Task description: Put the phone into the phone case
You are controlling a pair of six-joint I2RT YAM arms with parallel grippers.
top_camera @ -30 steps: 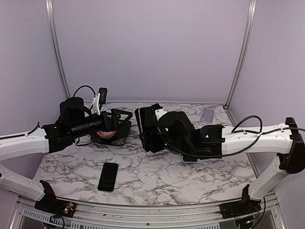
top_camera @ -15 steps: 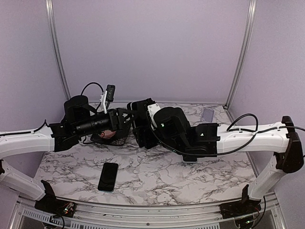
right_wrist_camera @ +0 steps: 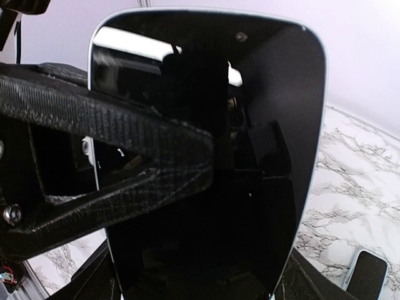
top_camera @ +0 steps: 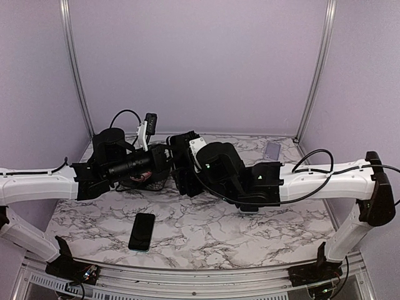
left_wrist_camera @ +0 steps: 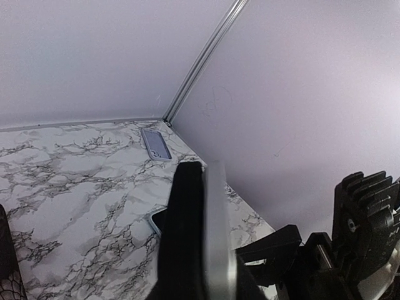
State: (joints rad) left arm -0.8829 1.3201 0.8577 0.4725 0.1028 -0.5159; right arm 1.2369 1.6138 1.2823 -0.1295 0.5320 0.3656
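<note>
A black phone [right_wrist_camera: 206, 156] with a pale blue rim stands upright in mid-air, filling the right wrist view. My right gripper [top_camera: 185, 170] is shut on its sides, with the fingers hidden behind it. My left gripper [top_camera: 167, 160] has come in from the left and closed across the phone's thickness. One textured left finger [right_wrist_camera: 125, 137] lies flat on the screen. In the left wrist view the phone [left_wrist_camera: 209, 237] shows edge-on between the jaws. The lavender phone case [top_camera: 272, 150] lies flat on the marble at the far right corner, also seen as the case [left_wrist_camera: 155, 144].
A second dark phone [top_camera: 142, 231] lies near the front edge of the table. Another phone [left_wrist_camera: 157, 220] with a light rim lies under the right arm, the same one in the right wrist view [right_wrist_camera: 369, 278]. A black mesh basket [top_camera: 140, 178] sits behind the left gripper.
The left arm swung right to the held phone and its jaws closed from wide open onto it. The right arm shifted the phone slightly left.
</note>
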